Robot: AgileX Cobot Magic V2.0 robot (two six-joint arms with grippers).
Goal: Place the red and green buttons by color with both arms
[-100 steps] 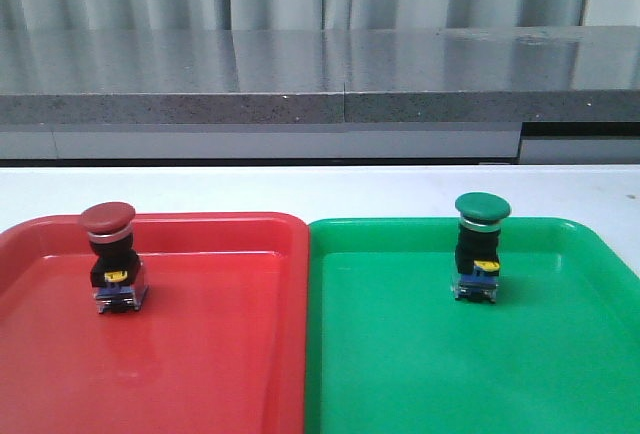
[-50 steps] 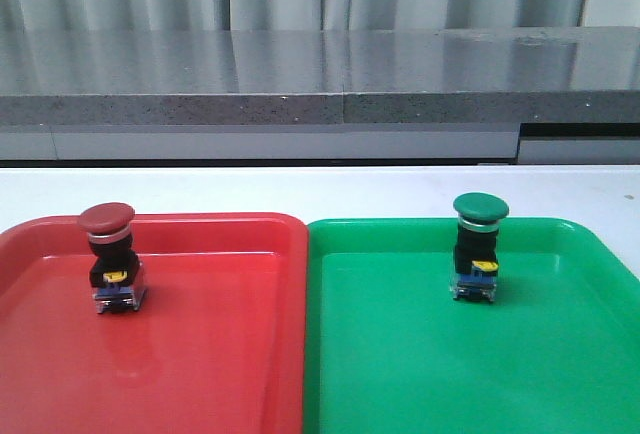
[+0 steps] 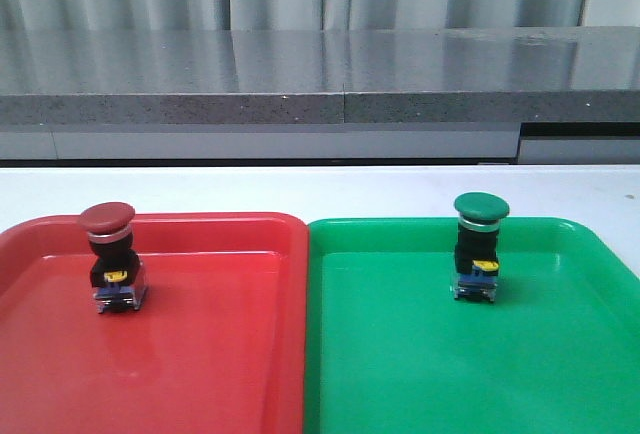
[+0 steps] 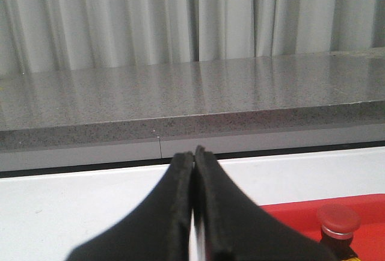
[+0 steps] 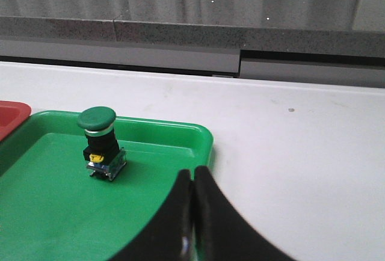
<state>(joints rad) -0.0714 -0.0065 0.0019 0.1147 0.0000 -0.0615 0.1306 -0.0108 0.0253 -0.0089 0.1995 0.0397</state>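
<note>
Red sat with red: the red button (image 3: 110, 257) stood upright in the red tray (image 3: 220, 354), and the green button (image 3: 478, 247) stood upright in the green tray (image 3: 400, 374). My left hand (image 4: 194, 213) and right hand (image 5: 193, 213) were both clenched on nothing, apart from the buttons. I judged the sorting done. The risk was my right hand, low over the green tray's corner: swinging toward its button could topple it.

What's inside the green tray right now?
Only the green button stands upright in the green tray, near its far edge. The tray's near part runs out of the front view, so that part can't be checked.
</note>
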